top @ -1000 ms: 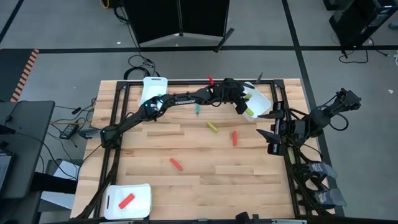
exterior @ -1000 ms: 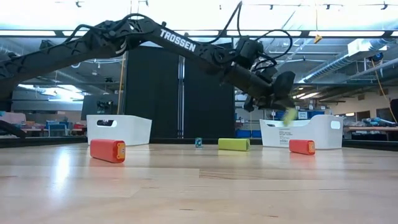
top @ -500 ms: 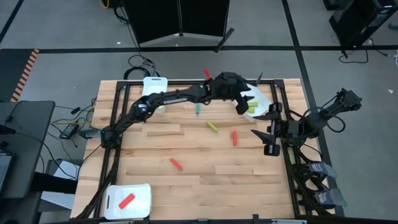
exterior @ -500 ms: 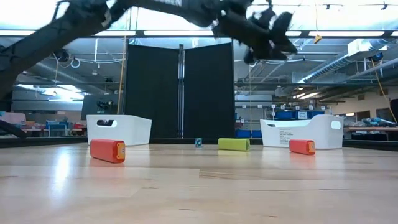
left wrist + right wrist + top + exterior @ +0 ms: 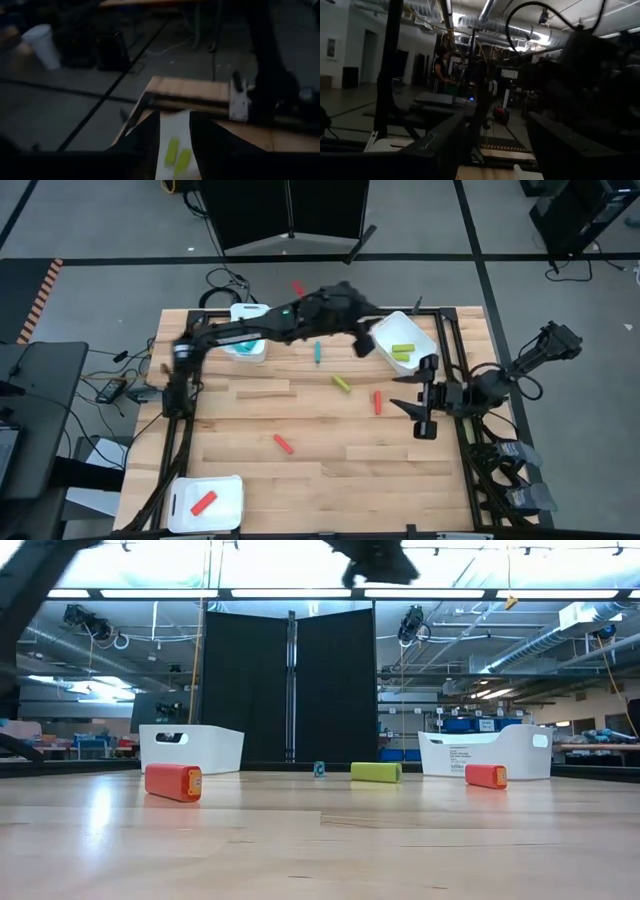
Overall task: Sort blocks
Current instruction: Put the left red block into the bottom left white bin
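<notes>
1. Left gripper: raised beside the far right tray, fingers parted, nothing held.
2. Teal block: nearest loose block, just tray-away of that gripper, long axis pointing at the far edge.
3. Right gripper: near the tray's front, parted, empty.
4. Left wrist and high views show two yellow-green blocks in the tray.
</notes>
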You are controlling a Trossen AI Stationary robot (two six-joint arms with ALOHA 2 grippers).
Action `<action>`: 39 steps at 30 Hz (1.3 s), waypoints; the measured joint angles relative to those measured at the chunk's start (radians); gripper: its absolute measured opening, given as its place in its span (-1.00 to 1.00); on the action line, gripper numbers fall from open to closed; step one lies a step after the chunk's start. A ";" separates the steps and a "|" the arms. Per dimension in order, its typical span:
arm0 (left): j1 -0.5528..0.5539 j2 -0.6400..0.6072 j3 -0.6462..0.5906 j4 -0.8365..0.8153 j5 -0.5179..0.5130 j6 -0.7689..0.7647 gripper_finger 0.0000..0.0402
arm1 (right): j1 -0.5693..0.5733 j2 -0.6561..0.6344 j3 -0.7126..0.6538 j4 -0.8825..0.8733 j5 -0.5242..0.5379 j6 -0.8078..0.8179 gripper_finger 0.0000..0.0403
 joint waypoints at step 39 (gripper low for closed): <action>-0.396 -1.268 -1.387 0.441 -0.453 -0.298 -0.46 | -0.207 1.366 0.858 -0.365 -0.219 0.585 0.31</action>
